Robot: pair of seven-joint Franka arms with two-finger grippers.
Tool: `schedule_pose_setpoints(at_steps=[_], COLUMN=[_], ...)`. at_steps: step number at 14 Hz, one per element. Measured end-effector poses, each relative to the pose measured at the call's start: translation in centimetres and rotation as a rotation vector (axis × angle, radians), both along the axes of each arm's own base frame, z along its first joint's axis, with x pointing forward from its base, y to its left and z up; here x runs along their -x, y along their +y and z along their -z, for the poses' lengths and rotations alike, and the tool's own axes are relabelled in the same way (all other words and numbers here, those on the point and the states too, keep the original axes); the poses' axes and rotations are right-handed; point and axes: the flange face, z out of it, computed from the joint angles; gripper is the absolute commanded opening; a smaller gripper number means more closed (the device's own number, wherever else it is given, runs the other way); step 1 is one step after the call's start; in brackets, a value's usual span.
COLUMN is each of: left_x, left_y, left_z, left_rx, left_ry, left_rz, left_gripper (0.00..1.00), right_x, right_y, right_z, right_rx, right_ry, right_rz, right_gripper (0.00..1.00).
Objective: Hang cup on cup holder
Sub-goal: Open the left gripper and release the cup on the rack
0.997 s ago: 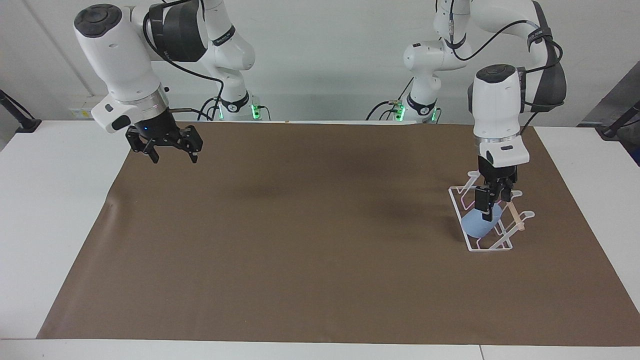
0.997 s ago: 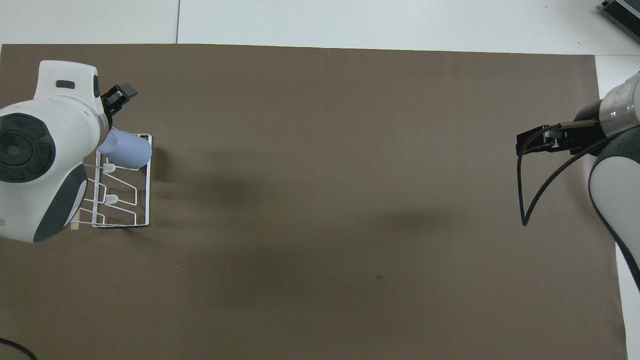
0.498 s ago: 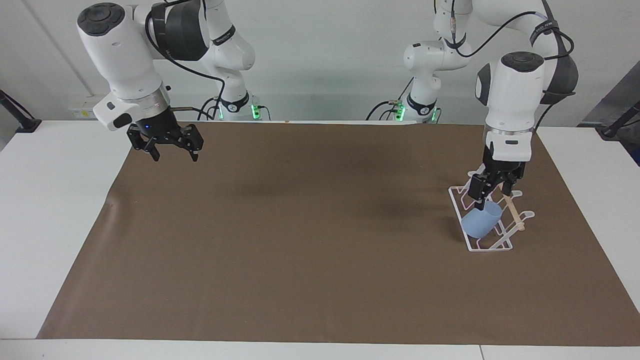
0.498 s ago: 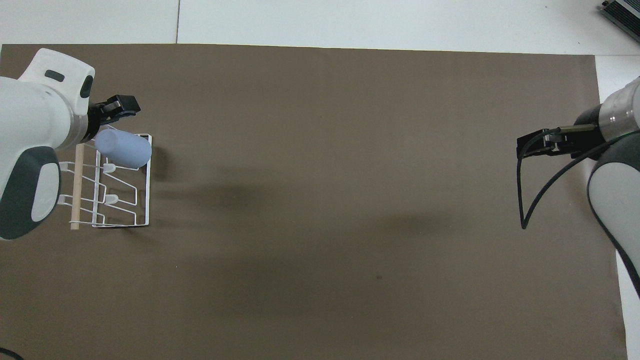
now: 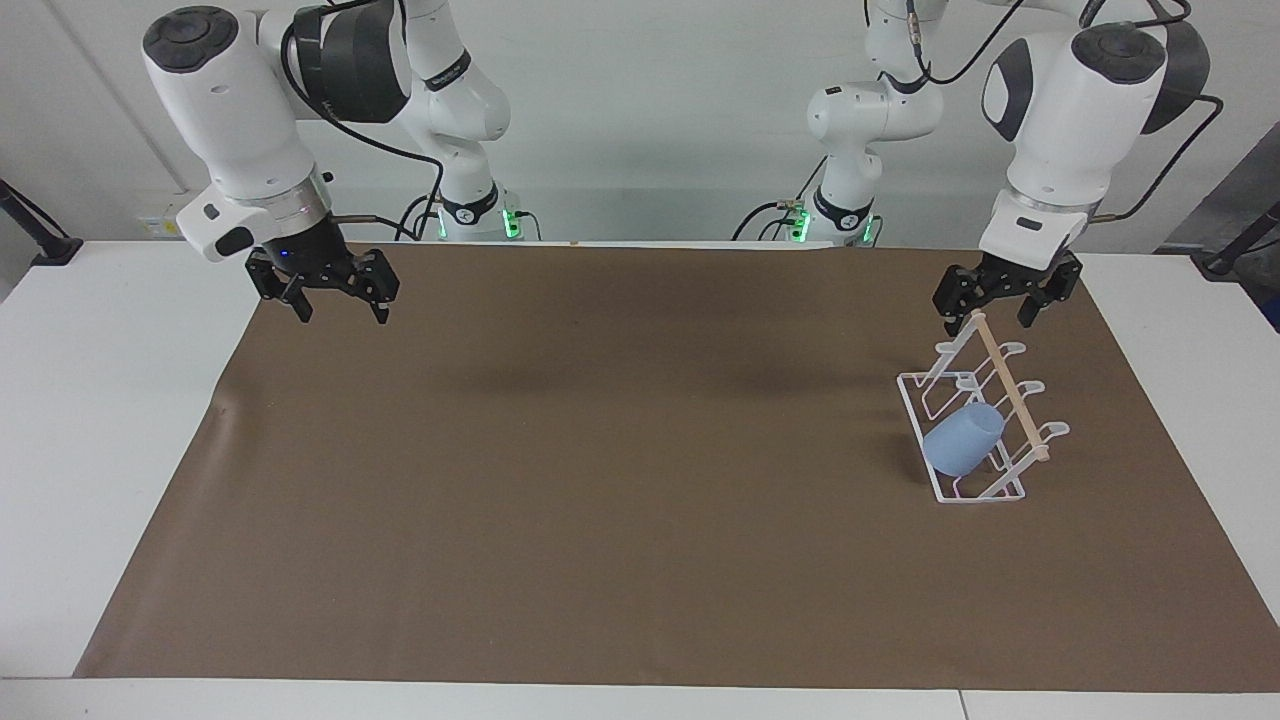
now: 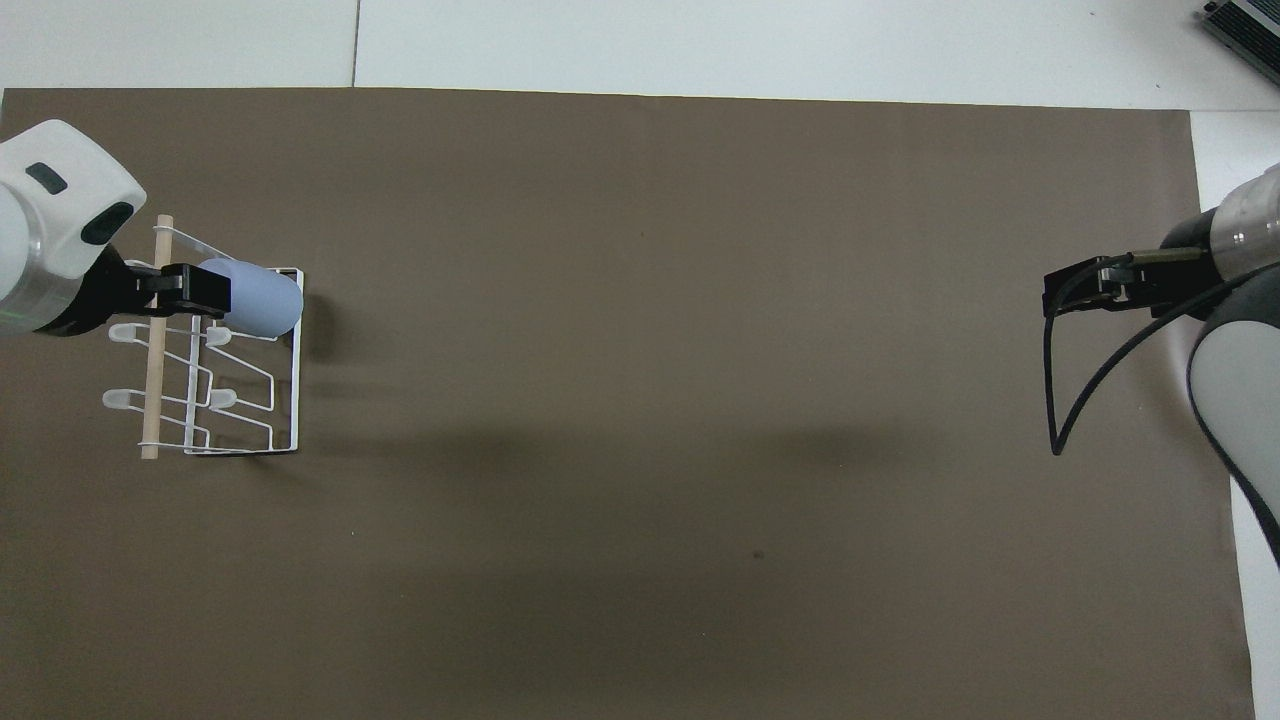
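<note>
Now hung: cup on holder

Tilted on a prong, the cup (image 5: pixel 963 439) sits in the cup holder (image 5: pixel 1010 492) near the bench (image 5: pixel 120 400) edge at the left arm's end. Left pincer (image 5: pixel 1000 312) hangs spread above the holder; right pincer (image 5: pixel 338 310) waits spread above the brown mat (image 5: pixel 600 500).

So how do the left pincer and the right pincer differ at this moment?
The left pincer hangs just above the cup holder, where the cup sits on a prong; the right pincer hangs over bare mat at the right arm's end. The left one has a task thing below it, the right has nothing. Both are open and empty.
</note>
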Motion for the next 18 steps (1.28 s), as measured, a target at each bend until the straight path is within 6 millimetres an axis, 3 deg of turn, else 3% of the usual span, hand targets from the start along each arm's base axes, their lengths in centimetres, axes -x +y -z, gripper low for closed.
schedule_pose_setpoints(at_steps=[18], left_x=[0.9], left_y=[0.2], left_z=[-2.7], left_rx=[0.053], left_ry=[0.047], left_rz=[0.086], left_gripper=[1.0], right_x=[0.2], right_y=[-0.5], right_z=[0.4], right_rx=[0.002], right_ry=[0.009], right_rz=[0.028], right_gripper=[1.0])
